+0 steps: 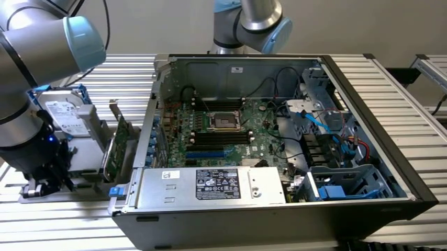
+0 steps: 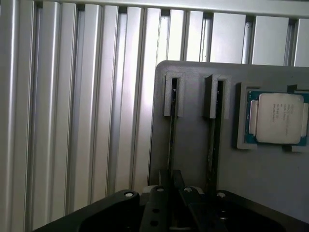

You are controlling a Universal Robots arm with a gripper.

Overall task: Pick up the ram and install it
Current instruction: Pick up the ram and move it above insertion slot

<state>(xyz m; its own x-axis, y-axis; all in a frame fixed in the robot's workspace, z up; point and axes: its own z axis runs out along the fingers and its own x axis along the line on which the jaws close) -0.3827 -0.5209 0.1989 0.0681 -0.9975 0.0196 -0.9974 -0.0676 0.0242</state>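
Note:
In the wrist view, two thin sticks stand on edge in the slots of a grey holder (image 2: pixel 270 179). The nearer one is the ram (image 2: pixel 172 130), and a second stick (image 2: pixel 214 135) stands beside it. My gripper (image 2: pixel 171 181) sits around the ram's middle, with its dark fingers close together on either side of the ram's edge. In the exterior view the gripper (image 1: pixel 43 184) hangs low over the holder at the exterior view's left, outside the open computer case (image 1: pixel 363 104). The black memory slots (image 1: pixel 220 137) lie on the motherboard beside the processor socket.
A processor chip (image 2: pixel 277 118) rests in a pocket of the holder. A silver hard drive with blue rails (image 1: pixel 64 112) and an upright green expansion card (image 1: pixel 120 141) stand between my arm and the case. Ribbed aluminium table (image 2: pixel 72 121) surrounds the holder.

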